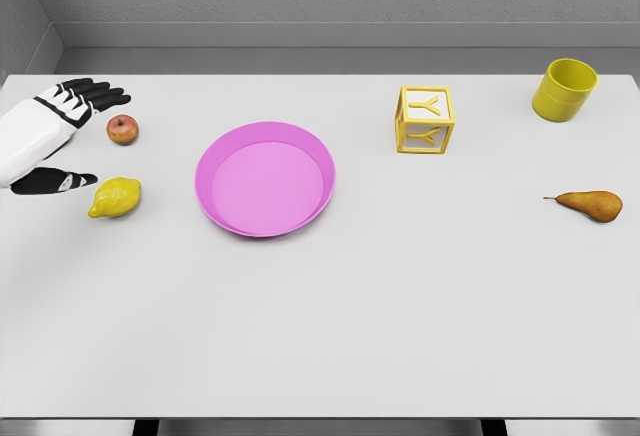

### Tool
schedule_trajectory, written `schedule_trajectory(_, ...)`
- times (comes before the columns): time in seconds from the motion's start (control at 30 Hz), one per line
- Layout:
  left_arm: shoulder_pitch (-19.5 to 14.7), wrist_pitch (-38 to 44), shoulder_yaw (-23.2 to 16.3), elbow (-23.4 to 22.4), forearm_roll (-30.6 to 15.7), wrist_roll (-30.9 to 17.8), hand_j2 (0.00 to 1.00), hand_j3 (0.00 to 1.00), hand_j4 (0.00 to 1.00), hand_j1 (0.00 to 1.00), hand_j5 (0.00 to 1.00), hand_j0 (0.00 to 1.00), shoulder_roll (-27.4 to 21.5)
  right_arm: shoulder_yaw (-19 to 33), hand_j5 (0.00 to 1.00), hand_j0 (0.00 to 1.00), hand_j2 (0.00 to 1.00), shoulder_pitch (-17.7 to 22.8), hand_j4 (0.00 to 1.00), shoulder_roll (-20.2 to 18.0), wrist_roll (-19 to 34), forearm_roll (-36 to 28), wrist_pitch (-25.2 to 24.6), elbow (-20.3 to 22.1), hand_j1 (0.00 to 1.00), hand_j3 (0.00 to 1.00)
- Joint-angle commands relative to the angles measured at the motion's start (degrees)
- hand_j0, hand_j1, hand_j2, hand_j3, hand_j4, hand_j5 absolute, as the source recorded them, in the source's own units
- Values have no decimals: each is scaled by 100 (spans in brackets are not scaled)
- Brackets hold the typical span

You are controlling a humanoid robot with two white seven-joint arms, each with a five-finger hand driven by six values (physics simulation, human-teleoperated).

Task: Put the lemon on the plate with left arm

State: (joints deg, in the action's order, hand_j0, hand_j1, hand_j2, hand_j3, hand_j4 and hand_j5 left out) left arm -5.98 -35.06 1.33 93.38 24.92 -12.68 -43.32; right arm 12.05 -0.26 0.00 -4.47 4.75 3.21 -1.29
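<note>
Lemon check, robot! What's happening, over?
Left hand open, beside lemon, not gripping. Lemon on table, left of pink plate. Apple near fingers; path to plate clear. Right arm unseen.

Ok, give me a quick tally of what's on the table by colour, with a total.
Yellow: 3 - lemon, letter block, cup
Pink: 1 - plate
Red: 1 - apple
Brown: 1 - pear
Total: 6
The left robot hand is open beside the lemon, holding nothing.
</note>
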Motion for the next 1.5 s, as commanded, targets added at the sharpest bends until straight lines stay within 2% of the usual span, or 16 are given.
schedule_trajectory(0.0,0,6,25,4,-22,2,100,100,100,100,100,100,-1,-1,100,100,100,0,100,0,7,-1,-5,-3,100,100)
schedule_trajectory(0.23,97,6,26,4,-13,2,100,100,100,100,100,100,8,-1,100,100,100,0,100,0,7,-1,-5,-3,100,100)
schedule_trajectory(0.3,114,6,-36,-13,-22,20,100,100,100,100,100,100,-290,-1,100,100,100,0,100,0,7,-1,-5,-3,100,100)
schedule_trajectory(0.4,0,6,-554,-136,-57,46,100,100,100,100,100,100,-1134,-1,100,100,100,0,100,0,7,-1,4,-3,100,100)
schedule_trajectory(0.43,-96,6,-791,-198,-4,37,100,100,100,100,100,100,-1196,-1,100,100,100,0,100,0,-1,-1,-5,-3,100,100)
schedule_trajectory(0.53,-562,6,-1556,-206,268,20,100,100,100,100,100,100,-1179,-1,100,100,100,0,100,0,7,-1,-5,6,100,100)
schedule_trajectory(0.63,-598,6,-1671,-224,259,20,100,100,100,100,100,100,-1179,-1,100,100,100,0,100,0,7,-1,-5,-3,100,100)
schedule_trajectory(0.73,-694,6,-1750,-558,242,37,100,100,100,100,100,100,-1196,-1,100,100,100,0,100,0,-1,-1,-5,-3,100,100)
schedule_trajectory(0.8,-949,6,-1917,-558,259,28,100,100,100,100,100,100,-1196,-1,100,100,100,0,100,0,7,-1,-5,-3,100,100)
schedule_trajectory(0.9,-1318,6,-2813,-567,277,11,100,100,100,100,100,100,-1029,-1,100,100,100,0,100,0,7,-1,-5,-3,100,100)
schedule_trajectory(1.03,-1397,6,-2849,-532,426,2,100,100,100,100,100,100,-1187,-1,100,100,100,0,100,0,-1,-1,-5,6,100,100)
schedule_trajectory(1.1,-1661,6,-2787,-514,417,-7,100,100,100,100,100,100,-1302,-1,100,100,100,0,100,0,7,-1,-5,-3,100,100)
schedule_trajectory(1.17,-1652,6,-2804,-514,426,-42,100,100,100,100,100,100,-1425,-1,100,100,100,0,100,0,7,-1,-5,-3,100,100)
schedule_trajectory(1.23,-1582,6,-2840,-514,426,-648,100,100,100,100,100,100,-1460,-1,100,100,100,0,100,0,7,-1,-5,-3,100,100)
schedule_trajectory(1.3,-1468,6,-2910,-567,514,-692,100,100,100,100,100,100,-1495,-1,100,100,100,0,100,0,7,-1,-5,-3,100,100)
schedule_trajectory(1.47,-1512,6,-2910,-769,769,-692,100,100,100,100,100,100,-1372,-1,100,100,100,0,100,0,7,-1,-5,6,100,100)
